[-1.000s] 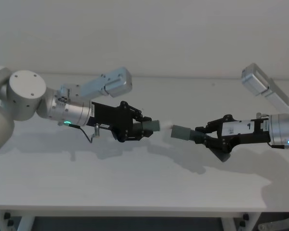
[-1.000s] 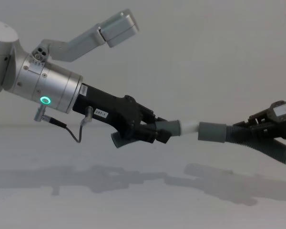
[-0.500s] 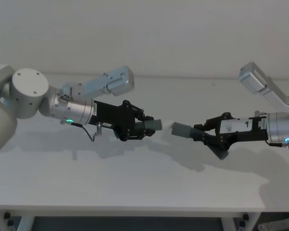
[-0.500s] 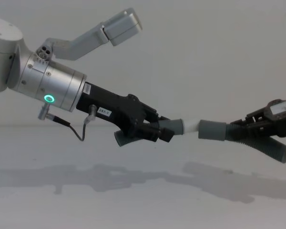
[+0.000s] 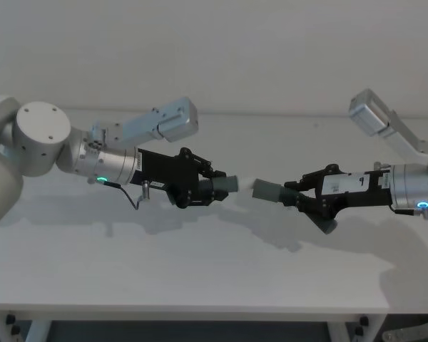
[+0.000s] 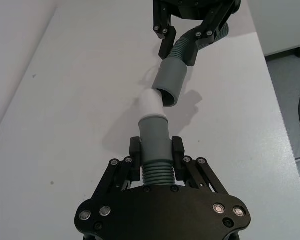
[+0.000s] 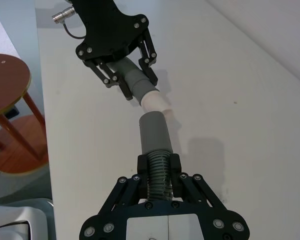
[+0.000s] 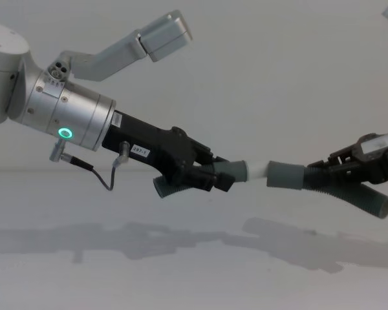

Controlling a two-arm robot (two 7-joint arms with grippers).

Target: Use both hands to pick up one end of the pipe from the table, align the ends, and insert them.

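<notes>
Both pipe pieces are lifted above the table (image 5: 200, 271): left gripper (image 5: 203, 189) clamps the white-tipped piece (image 5: 225, 185), right gripper (image 5: 303, 199) the grey-cuffed piece (image 5: 271, 192). Tip at the cuff's mouth, slightly off-axis. Insertion remains.

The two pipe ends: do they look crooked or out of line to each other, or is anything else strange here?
Slightly askew. In the left wrist view the white tip meets the rim of the grey cuff at an angle, not straight on. The left hand and right hand each grip their piece above the table. Nothing looks damaged.
</notes>
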